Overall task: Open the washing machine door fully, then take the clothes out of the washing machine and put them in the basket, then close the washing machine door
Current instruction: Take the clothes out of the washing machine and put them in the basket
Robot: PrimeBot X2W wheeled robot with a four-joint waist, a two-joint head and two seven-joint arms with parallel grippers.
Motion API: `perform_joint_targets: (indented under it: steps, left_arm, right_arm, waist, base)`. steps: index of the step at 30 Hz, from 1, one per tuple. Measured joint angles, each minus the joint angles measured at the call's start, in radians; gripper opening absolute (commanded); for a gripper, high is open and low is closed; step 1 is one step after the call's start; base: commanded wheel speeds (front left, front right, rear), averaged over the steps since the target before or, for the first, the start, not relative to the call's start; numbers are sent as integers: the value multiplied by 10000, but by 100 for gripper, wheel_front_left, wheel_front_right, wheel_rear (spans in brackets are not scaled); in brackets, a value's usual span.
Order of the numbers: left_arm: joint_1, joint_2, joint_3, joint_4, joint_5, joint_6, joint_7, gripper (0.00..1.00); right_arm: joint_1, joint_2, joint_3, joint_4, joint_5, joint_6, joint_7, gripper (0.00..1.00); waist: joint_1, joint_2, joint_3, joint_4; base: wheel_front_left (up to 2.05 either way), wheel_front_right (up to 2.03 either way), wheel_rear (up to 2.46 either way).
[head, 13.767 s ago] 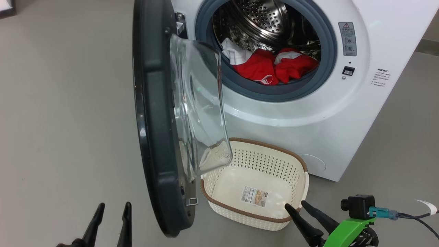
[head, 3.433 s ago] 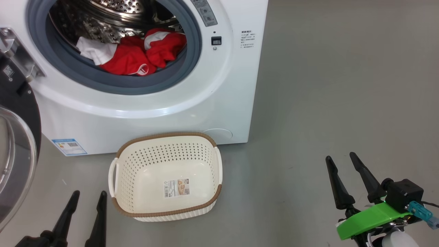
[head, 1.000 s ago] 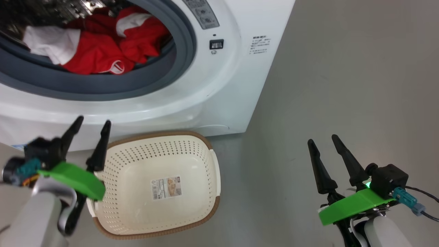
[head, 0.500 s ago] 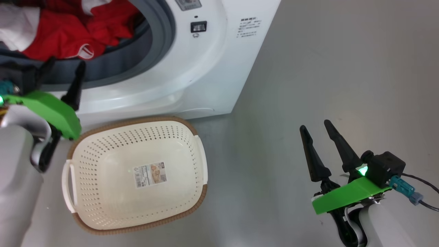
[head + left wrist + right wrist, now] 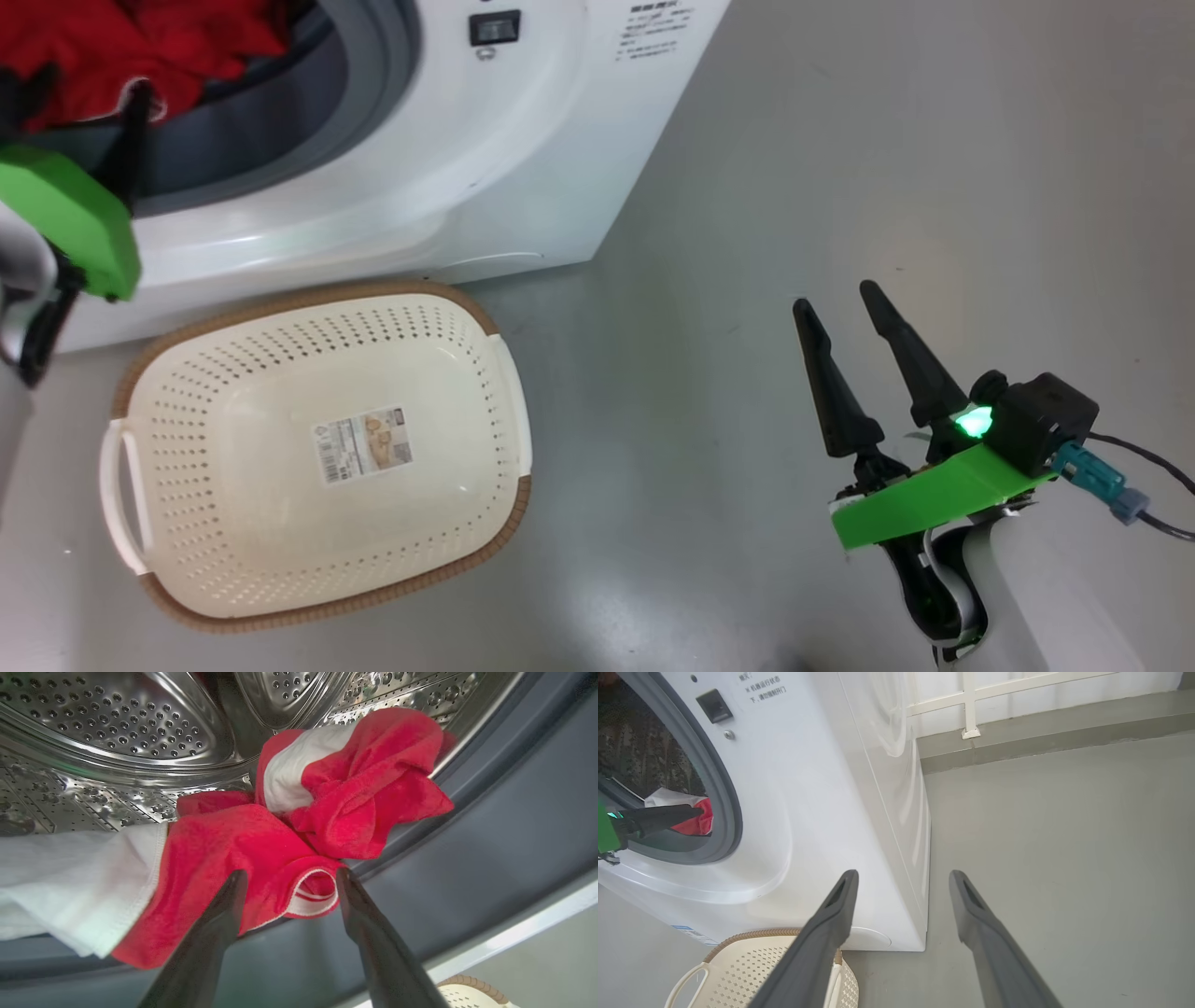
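Left gripper (image 5: 290, 877): two long dark fingers spread wide with nothing between them. The tips are at the mouth of the washing machine (image 5: 523, 140), either side of the white-trimmed hem of the nearest red garment, very near it; contact cannot be told. Right gripper (image 5: 834, 297): also spread and empty, held over bare floor (image 5: 840, 140) off the machine's front right corner, well apart from the work. Clothes (image 5: 243, 854): a heap of red fabric with white panels and a white cloth beside it, lying at the front edge of the steel drum (image 5: 117, 723). The lowest red fold droops onto the grey door seal (image 5: 490, 849). Basket (image 5: 420, 523): cream, perforated, with a brown rim, standing on the floor just in front of the machine and below its opening. It holds nothing but a paper label (image 5: 362, 444) on its bottom. Step in hand, as judged: unloading, at its very start, with the reach for the first garment. The opening of the door is taken as done, since the mouth stands clear to the arm. Next move calls for a slight advance so the fingers straddle a thick fold rather than the thin hem, then a firm closing. After that comes a pull outward and up over the seal, so trailing cloth does not snag, and a release over the middle of the basket. Outstanding: the rest of the heap, then closing the door.
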Motion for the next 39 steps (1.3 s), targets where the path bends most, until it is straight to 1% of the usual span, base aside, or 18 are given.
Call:
perform_joint_targets:
  steps: [5, 9, 14, 18, 19, 20, 21, 22, 25, 31, 37, 39]
  left_arm:
    - [-608, 288, -370, 623, -63, 0, -69, 100]
    - [-846, 322, -876, 894, -77, 0, -10, 100]
    - [-1159, 412, -1285, 1202, -215, 0, -27, 100]
    - [-1406, 546, -1467, 1482, -268, 0, -311, 100]
    - [-1443, 568, -1498, 1544, -301, 0, -391, 96]
    - [-1468, 569, -1532, 1603, -301, 0, -464, 49]
    - [-1488, 566, -1572, 1664, -313, 0, -485, 27]
    - [-1520, 560, -1613, 1733, -357, 0, -531, 0]
    - [-1575, 550, -1661, 1866, -619, 0, -583, 0]
    - [-1569, 412, -1547, 1906, -1151, 0, -1060, 0]
    - [-1329, 207, -1062, 1682, -1707, 0, -1258, 0]
    - [-1136, 192, -692, 1361, -1923, 0, -1258, 0]
  right_arm:
    - [-137, -2, -25, -127, 176, 0, 0, 100]
    - [-138, 0, -59, -174, 219, 0, 0, 100]
    - [-144, 2, -44, -222, 247, 2, 0, 100]
    - [-145, 2, 2, -286, 332, 2, 0, 100]
    - [-145, 2, 15, -309, 332, 0, 0, 100]
    - [-145, 2, 23, -320, 332, 0, 0, 100]
    - [-145, 4, 25, -328, 332, 0, 0, 100]
    - [-145, 4, 25, -339, 334, 2, 0, 100]
    - [-145, 4, 23, -357, 332, 2, 0, 100]
    - [-144, 4, -48, -368, 332, 0, 0, 100]
    - [-136, 6, -134, -322, 326, 2, 0, 100]
    - [-133, 6, -157, -284, 318, 0, 0, 100]
  waist:
    - [0, 0, 248, -261]
    - [0, 0, 452, -417]
    - [0, 0, 640, -585]
    - [0, 0, 727, -695]
    - [0, 0, 739, -718]
    - [0, 0, 747, -734]
    - [0, 0, 750, -745]
    - [0, 0, 751, -751]
    - [0, 0, 742, -750]
    - [0, 0, 639, -681]
    - [0, 0, 338, -537]
    - [0, 0, 221, -475]
  base:
    - [0, 0, 0]
    - [0, 0, 0]
    - [0, 0, 0]
    - [0, 0, 0]
    - [0, 0, 0]
    - [0, 0, 0]
    - [0, 0, 0]
    - [0, 0, 0]
    - [0, 0, 0]
    - [0, 0, 0]
    - [0, 0, 0]
    - [0, 0, 0]
